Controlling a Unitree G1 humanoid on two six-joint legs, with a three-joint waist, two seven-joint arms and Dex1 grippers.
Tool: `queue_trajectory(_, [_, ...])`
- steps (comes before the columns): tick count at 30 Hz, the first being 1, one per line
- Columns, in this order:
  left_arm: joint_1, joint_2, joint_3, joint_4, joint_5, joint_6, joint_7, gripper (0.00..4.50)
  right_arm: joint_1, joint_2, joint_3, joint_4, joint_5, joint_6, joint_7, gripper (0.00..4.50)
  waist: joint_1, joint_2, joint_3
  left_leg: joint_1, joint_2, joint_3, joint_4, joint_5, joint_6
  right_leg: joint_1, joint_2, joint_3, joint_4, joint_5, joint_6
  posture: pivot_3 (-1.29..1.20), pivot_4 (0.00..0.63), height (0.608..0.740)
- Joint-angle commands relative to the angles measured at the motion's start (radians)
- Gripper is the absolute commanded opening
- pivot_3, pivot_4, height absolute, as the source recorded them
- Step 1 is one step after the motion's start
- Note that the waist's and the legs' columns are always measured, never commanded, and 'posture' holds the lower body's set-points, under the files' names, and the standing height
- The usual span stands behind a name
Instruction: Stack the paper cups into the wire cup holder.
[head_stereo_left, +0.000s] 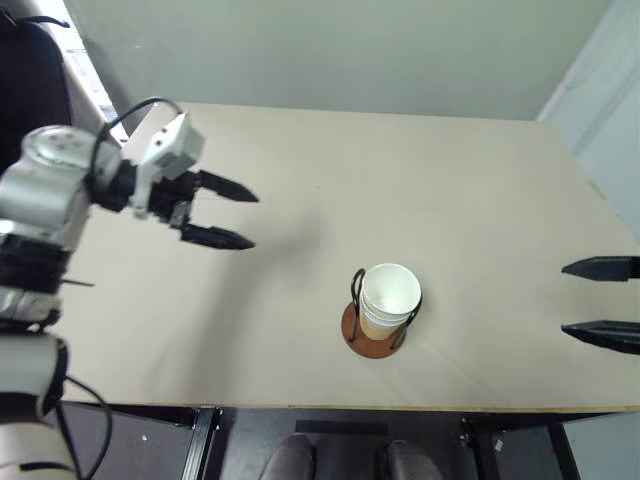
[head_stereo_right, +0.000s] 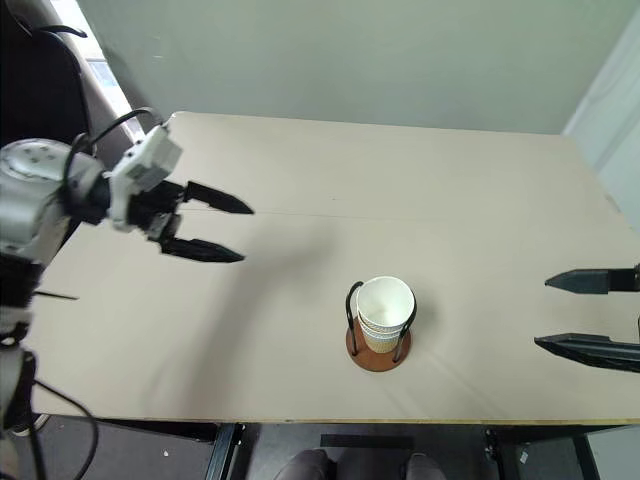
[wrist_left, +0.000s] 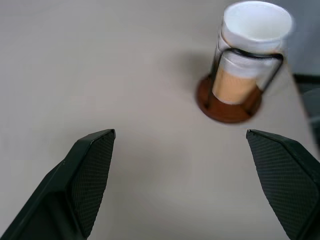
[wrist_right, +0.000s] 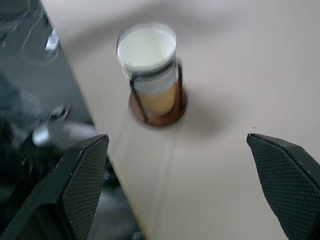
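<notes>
Standing nested: paper cups (head_stereo_left: 389, 296), count unclear, one wire cup holder (head_stereo_left: 376, 340).

A pale beige table (head_stereo_left: 420, 190) takes up most of the room here. Behind it, toward twelve o'clock, stands a plain greenish wall (head_stereo_left: 340, 50). At ten o'clock sits a dark chair (head_stereo_left: 30, 90).

The paper cups (head_stereo_left: 389, 297) sit nested in the wire cup holder (head_stereo_left: 376, 334), lower centre of frame, on the table (head_stereo_left: 420, 180)
</notes>
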Motion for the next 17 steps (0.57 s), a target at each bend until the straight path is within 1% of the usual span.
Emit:
queue_trajectory(1, [0.093, 0.086, 0.142, -0.122, -0.045, 0.102, -0.006, 4.48, -0.039, -0.030, 0.002, 0.057, -0.024, -0.030, 0.035, 4.50, 0.000, 0.001, 0.000, 0.000, 0.000, -0.001, 0.000, 0.000, 0.000, 0.000, 0.000, 0.000, 0.000, 0.000, 0.000, 0.00, 0.150, 0.740])
queue_trajectory(3, [0.160, 0.124, 0.206, -0.138, -0.053, 0.135, 0.006, 4.48, -0.064, -0.034, 0.031, 0.073, -0.028, -0.034, 0.028, 4.50, -0.008, 0.001, 0.000, 0.004, 0.001, 0.000, -0.002, 0.001, -0.001, 0.002, 0.000, 0.000, 0.002, -0.001, -0.001, 0.00, 0.150, 0.740])
queue_trajectory(6, [0.216, 0.134, 0.256, -0.152, -0.034, 0.153, 0.032, 4.48, -0.095, -0.025, 0.055, 0.063, -0.003, -0.017, 0.018, 4.50, -0.012, 0.000, 0.000, 0.010, 0.001, 0.001, -0.006, 0.001, -0.003, 0.007, 0.001, 0.000, 0.002, -0.002, -0.004, 0.00, 0.150, 0.740])
queue_trajectory(10, [0.287, 0.149, 0.300, -0.210, -0.042, 0.196, 0.034, 4.48, -0.124, -0.022, 0.089, 0.068, 0.008, -0.011, 0.021, 4.50, -0.014, 0.000, 0.000, 0.011, 0.001, 0.000, -0.007, 0.002, -0.003, 0.006, 0.001, 0.000, 0.003, -0.003, -0.005, 0.00, 0.150, 0.740])
queue_trajectory(17, [0.368, 0.159, 0.360, -0.270, -0.033, 0.223, 0.062, 4.48, -0.196, -0.054, 0.174, 0.134, -0.023, -0.059, 0.032, 4.50, -0.017, 0.000, 0.000, 0.010, 0.002, 0.000, -0.011, 0.002, -0.004, 0.003, 0.000, 0.000, 0.002, -0.003, -0.006, 0.00, 0.150, 0.740])
